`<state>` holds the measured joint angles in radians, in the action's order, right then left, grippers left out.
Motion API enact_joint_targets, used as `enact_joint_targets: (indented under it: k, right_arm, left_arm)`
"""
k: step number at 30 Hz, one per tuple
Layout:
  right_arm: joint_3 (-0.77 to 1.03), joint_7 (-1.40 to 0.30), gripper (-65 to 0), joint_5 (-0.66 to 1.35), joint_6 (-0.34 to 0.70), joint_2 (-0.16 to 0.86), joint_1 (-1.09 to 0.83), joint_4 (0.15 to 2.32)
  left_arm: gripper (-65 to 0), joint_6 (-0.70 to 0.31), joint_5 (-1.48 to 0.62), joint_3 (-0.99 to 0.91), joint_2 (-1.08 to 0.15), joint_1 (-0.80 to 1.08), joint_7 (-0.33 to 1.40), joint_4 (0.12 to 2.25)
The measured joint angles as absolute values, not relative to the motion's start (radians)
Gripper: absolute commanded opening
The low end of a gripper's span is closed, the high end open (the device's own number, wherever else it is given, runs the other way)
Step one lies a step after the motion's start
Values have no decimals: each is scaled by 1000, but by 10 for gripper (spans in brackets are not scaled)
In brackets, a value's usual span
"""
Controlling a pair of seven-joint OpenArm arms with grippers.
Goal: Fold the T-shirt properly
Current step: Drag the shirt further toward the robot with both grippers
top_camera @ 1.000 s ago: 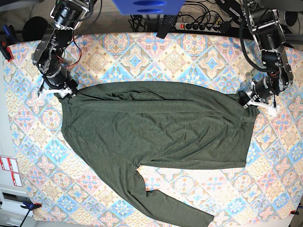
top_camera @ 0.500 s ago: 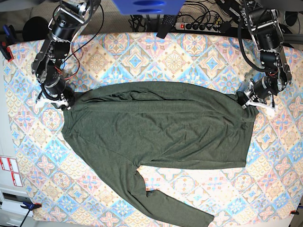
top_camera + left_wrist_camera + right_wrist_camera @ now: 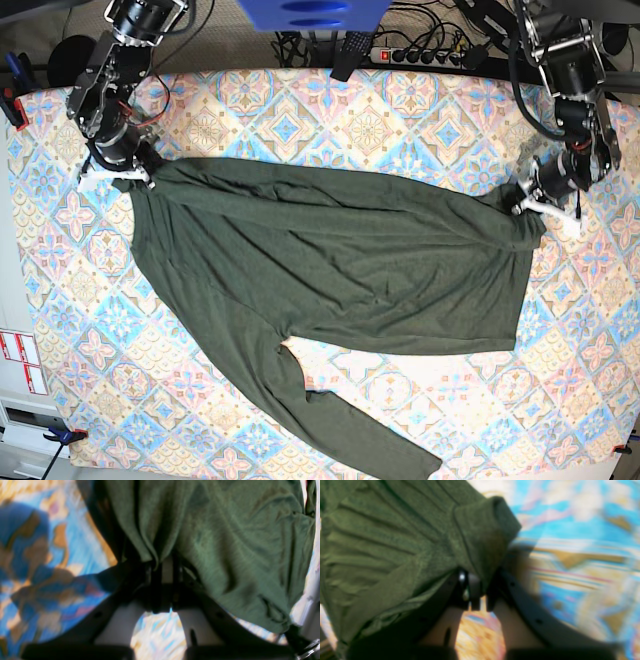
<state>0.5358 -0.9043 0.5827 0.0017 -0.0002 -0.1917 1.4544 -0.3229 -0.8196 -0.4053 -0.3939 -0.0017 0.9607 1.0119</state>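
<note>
The dark olive-green T-shirt (image 3: 330,260) lies spread across the patterned table, one long sleeve (image 3: 340,425) trailing toward the front edge. My right gripper (image 3: 128,172), at the base view's left, is shut on the shirt's upper left corner; the right wrist view shows its jaws pinching a folded hem (image 3: 480,540). My left gripper (image 3: 522,203), at the base view's right, is shut on the shirt's upper right corner; the left wrist view shows fabric (image 3: 225,542) bunched between its jaws. Both corners are lifted slightly and the top edge is stretched between them.
The table carries a colourful tiled cloth (image 3: 400,110). A power strip and cables (image 3: 420,52) lie at the front left corner. A blue object (image 3: 300,12) hangs at the top centre. Red-and-white labels (image 3: 20,360) sit at the left edge.
Both grippers have pulled the shirt's top corners toward the back of the table; the left corner moved farthest. The top edge now slants and the body and sleeve have dragged back slightly.
</note>
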Motion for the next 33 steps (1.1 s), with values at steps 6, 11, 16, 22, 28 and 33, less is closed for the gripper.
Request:
enact_joint_targets:
  k: [6,11,16,22,28,33]
  right_arm:
    - [549,-907,-650,675,-4,-3,-275,1499]
    - [624,-918,-650,755,-2,-2,-324,1500]
    - [664,-923,-650,766,3,-3,-362,1501]
    - [675,-934,-650,765,2,-1,-414,1535]
    - [674,-937,-650,764,2,0,-466,1570]
    - [668,-936,-646,764,2,0,-459,1569]
  left_arm:
    - [-650,-329,-807,-403,-413,103,979,1126]
    - [-650,-328,-805,-400,-434,180,985,1195]
    - [-650,-329,-804,-399,-475,249,992,1240]
    - [-650,-363,-797,-399,-505,317,998,1277]
    - [-650,-375,-798,-399,-535,409,1006,1328]
    - [-650,-374,-797,-399,-537,413,1006,1329]
